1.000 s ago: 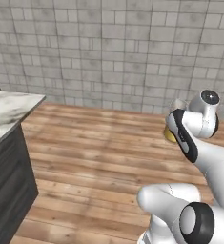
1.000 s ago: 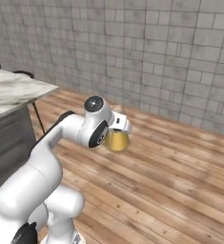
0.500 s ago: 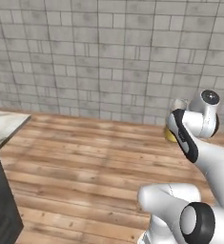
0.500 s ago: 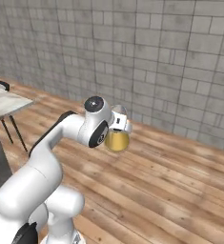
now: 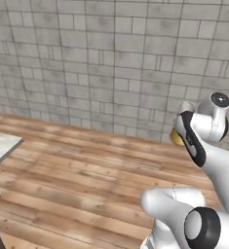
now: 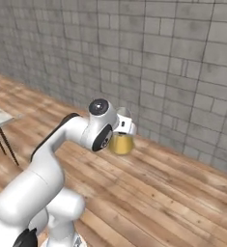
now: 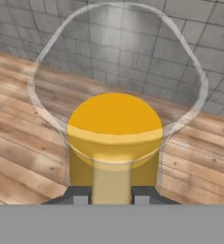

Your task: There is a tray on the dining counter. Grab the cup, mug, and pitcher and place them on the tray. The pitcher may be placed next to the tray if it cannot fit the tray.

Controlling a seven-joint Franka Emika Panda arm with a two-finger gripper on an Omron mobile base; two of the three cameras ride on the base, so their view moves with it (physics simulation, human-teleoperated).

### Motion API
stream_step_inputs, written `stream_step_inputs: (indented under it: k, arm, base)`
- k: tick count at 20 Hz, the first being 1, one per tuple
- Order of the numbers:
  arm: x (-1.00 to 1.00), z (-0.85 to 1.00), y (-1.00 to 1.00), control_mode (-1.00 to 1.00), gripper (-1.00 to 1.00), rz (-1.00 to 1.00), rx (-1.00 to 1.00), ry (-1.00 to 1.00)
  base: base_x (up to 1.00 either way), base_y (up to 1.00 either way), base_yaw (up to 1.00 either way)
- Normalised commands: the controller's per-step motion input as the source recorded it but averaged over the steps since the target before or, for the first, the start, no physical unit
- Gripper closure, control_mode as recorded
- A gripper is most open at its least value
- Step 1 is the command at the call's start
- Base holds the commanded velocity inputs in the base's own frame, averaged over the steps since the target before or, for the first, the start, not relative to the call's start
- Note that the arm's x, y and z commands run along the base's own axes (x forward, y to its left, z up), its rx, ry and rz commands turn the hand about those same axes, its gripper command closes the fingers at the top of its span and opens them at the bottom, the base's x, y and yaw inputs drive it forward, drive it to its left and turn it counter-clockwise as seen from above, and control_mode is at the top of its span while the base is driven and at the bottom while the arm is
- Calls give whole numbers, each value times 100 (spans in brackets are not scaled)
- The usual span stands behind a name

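My gripper (image 7: 112, 193) is shut on the pitcher (image 7: 114, 128), a clear glass vessel with an amber-orange body and a wide clear mouth, seen from just behind in the hand view. In the right base view the pitcher (image 6: 120, 144) hangs in the air in front of the hand (image 6: 123, 126), well above the wooden floor. From the left base the arm hides most of the pitcher (image 5: 177, 137), leaving an amber sliver. A corner of the marble dining counter (image 5: 0, 147) shows at the far left edge. The tray, cup and mug are out of view.
A grey tiled wall (image 5: 111, 63) stands ahead, with wooden plank floor (image 6: 182, 202) below it. Dark thin legs (image 6: 4, 142) stand under a pale top at the left edge of the right base view.
The whole picture has shifted: the base has turned, so the counter has slid off to the left and the wall now faces me. Arm and pitcher keep their pose.
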Motion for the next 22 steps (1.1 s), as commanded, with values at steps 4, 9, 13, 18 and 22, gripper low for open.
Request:
stream_step_inputs:
  k: [4,9,13,18,22]
  arm:
    - [0,0,0,100,100,0,0,0]
    - [0,0,0,100,100,0,0,0]
    - [0,0,0,100,100,0,0,0]
    - [0,0,0,100,100,0,0,0]
    - [0,0,0,100,100,0,0,0]
  base:
    - [100,-1,53]
    - [100,-11,68]
    - [100,-20,66]
    - [100,-36,58]
    - [100,-57,51]
